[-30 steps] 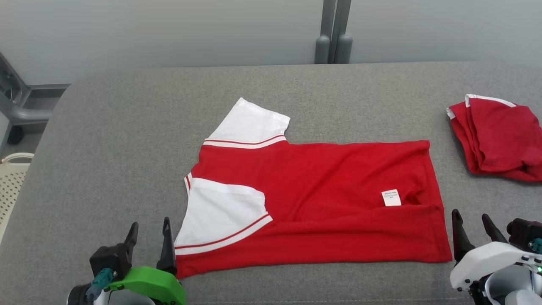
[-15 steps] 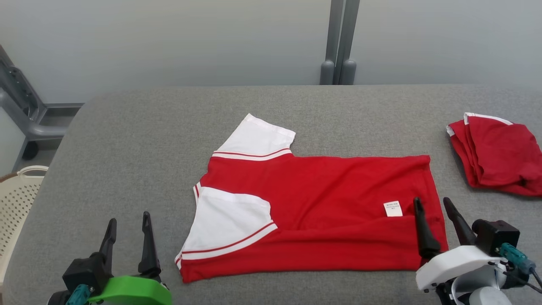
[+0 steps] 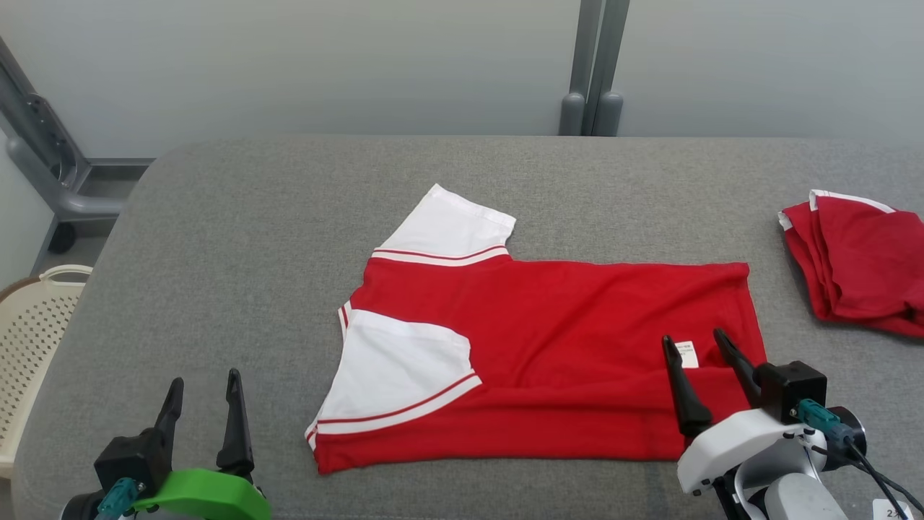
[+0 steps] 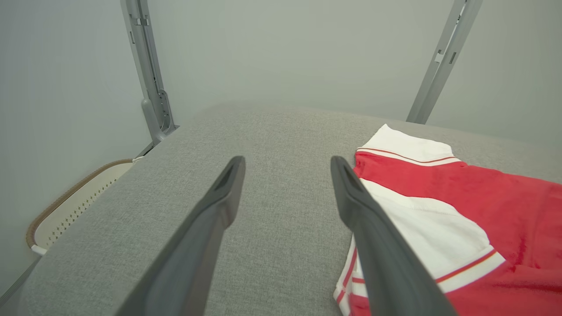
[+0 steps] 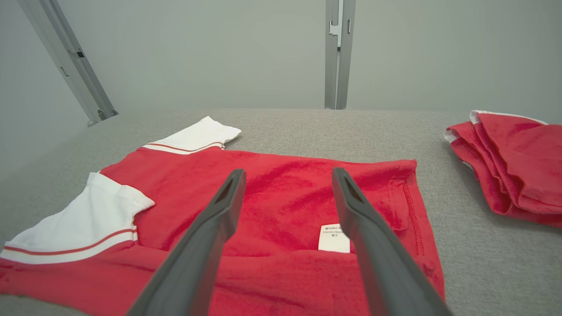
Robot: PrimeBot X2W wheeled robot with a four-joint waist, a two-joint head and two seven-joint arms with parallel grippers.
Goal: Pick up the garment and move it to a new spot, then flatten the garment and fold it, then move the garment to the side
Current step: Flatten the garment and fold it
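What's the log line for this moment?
shirt: flat, near edge folded over | left gripper: open, beside shirt | right gripper: open, over shirt

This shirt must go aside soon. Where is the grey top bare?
Widest bare patch of grey top: left of the shirt, out to the basket side. The far strip behind it is free. The right is crowded by the red pile.

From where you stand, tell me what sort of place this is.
Probably a test cell for laundry folding: a grey fabric-covered table backed by plain panels on metal posts, a perforated basket beside it, and a red-and-white shirt laid out near a second red garment.
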